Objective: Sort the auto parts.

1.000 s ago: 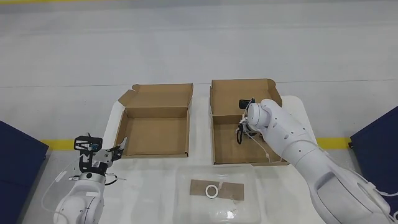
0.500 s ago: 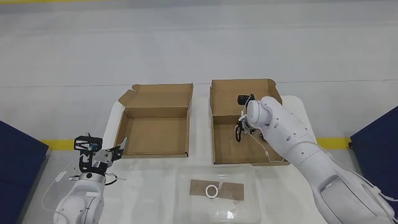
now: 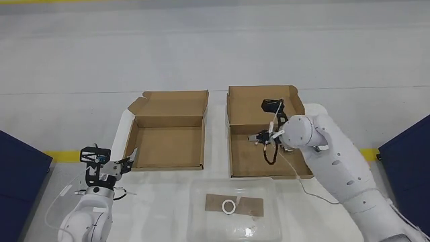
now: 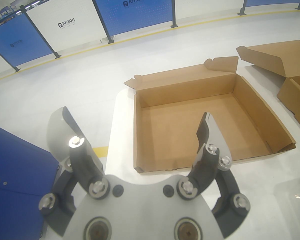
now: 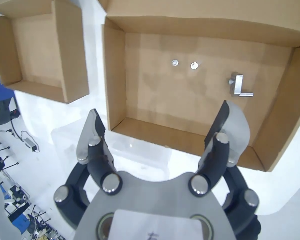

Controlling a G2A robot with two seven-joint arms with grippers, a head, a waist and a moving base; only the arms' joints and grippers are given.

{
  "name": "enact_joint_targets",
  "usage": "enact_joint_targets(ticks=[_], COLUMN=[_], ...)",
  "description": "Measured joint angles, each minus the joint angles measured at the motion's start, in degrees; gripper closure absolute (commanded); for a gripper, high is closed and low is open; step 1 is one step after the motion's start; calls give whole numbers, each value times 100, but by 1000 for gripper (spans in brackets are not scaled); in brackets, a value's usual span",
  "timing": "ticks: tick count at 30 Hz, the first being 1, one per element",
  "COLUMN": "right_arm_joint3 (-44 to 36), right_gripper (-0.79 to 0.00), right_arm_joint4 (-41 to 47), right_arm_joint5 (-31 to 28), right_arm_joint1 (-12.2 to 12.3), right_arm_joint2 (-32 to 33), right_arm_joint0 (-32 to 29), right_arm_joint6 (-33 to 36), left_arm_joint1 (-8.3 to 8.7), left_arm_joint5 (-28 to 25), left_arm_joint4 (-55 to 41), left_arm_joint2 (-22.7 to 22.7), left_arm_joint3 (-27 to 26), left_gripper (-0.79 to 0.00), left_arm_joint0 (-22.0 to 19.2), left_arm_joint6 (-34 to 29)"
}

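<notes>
risk sits mostly with the right gripper (image 5: 159, 108), jaws spread wide and empty, poised above the near wall of the right box (image 5: 115, 76). ahead of its fingertips an l-shaped bracket (image 5: 237, 86) and two small washers (image 5: 175, 62) lie loose on the box floor. a low pull-back could clip that wall and shove the box. behind its palm, the thin white ring (image 3: 229, 206) in the clear tray (image 3: 269, 188) could slip from a pinch. the left gripper (image 4: 134, 112), also open and empty, faces the left box (image 4: 185, 88)

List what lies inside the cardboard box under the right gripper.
The cardboard box holds two small round metal parts and an L-shaped metal bracket on its floor. The right gripper hides part of the near wall behind its fingers.
</notes>
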Motion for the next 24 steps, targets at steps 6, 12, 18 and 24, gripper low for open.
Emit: enact_joint_targets(ticks=[6, 12, 18, 24], right_arm_joint3=[-1217, -1422, -1308, -1145], right_gripper=[-785, -785, -785, -785], right_arm_joint4=[997, 2540, 4043, 5060], right_arm_joint5=[-771, -1887, -2949, -3616], right_arm_joint1=[206, 317, 402, 480], right_arm_joint2=[1200, 2230, 2963, 3342], right_arm_joint0=[-1025, -1760, -2330, -2746], right_arm_joint6=[245, 463, 900, 1246], left_arm_joint1=[0, 0, 0, 0], left_arm_joint5=[0, 0, 0, 0], left_arm_joint4=[0, 0, 0, 0], left_arm_joint2=[0, 0, 0, 0], left_arm_joint3=[0, 0, 0, 0], left_gripper=[-785, -785, -785, -785], left_arm_joint0=[0, 0, 0, 0], left_arm_joint6=[0, 0, 0, 0])
